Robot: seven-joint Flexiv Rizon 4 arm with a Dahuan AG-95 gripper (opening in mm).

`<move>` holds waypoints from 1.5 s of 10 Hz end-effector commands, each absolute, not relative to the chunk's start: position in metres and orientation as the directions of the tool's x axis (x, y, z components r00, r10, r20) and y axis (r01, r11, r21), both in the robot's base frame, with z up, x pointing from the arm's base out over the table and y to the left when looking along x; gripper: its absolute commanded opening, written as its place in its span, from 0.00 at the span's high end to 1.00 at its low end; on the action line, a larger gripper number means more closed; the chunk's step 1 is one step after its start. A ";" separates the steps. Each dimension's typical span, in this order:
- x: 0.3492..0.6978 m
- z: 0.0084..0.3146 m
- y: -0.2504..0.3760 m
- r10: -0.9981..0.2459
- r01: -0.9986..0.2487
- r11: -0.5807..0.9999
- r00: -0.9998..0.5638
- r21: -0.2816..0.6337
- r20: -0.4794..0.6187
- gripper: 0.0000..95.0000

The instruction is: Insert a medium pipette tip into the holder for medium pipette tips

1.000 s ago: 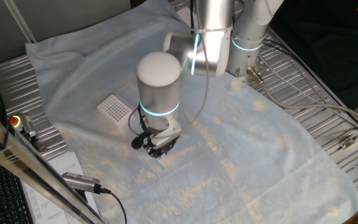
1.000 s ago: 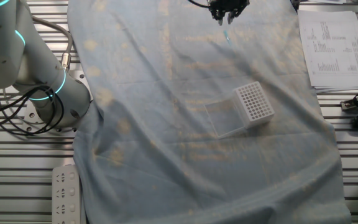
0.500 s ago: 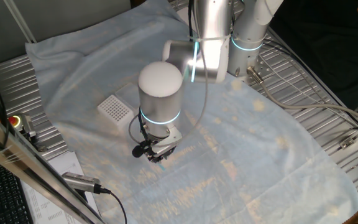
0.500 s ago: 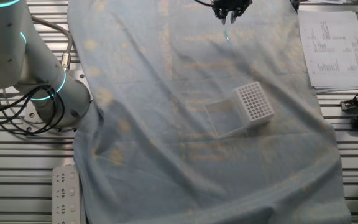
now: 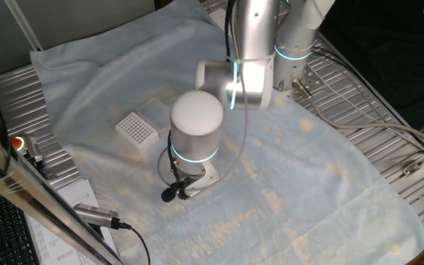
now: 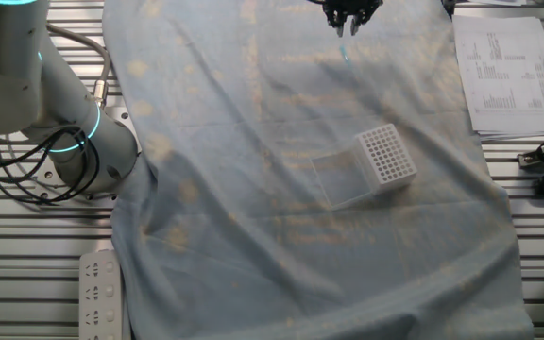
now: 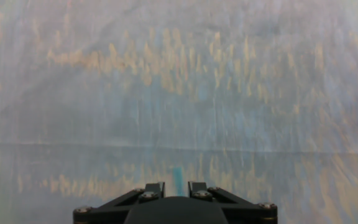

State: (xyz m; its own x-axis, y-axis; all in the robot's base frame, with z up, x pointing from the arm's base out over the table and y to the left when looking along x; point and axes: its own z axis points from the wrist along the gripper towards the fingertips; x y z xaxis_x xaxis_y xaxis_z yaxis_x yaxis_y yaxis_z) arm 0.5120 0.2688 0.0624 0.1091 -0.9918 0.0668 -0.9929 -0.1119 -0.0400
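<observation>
One medium pipette tip point(image 7: 177, 175) lies seemingly between the claw point(image 7: 174, 188) fingers.

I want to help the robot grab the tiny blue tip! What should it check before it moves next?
1. Pipette tip lies between the fingers in the hand view: ok.
2. End effector open around it: ok, a gap shows on both sides.
3. End effector low enough to grip: not yet.
4. Tip lying flat on the cloth: ok.
5. White holder upright, holes facing up: ok.
6. Way from tip to holder free: ok, only cloth shows between.
</observation>
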 end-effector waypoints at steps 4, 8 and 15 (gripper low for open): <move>0.513 0.050 0.271 -0.970 -0.993 -0.115 0.107 -0.025 0.217 0.80; 0.511 0.043 0.272 -0.945 -0.994 -0.105 0.095 -0.016 0.314 0.80; 0.509 0.036 0.274 -0.906 -0.995 -0.096 0.083 -0.012 0.414 0.60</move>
State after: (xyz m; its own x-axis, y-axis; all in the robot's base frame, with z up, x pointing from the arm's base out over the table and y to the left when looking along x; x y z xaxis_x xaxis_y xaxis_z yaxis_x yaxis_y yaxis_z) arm 0.5096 0.2755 0.0338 0.0809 -0.9060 0.4155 -0.9956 -0.0936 -0.0103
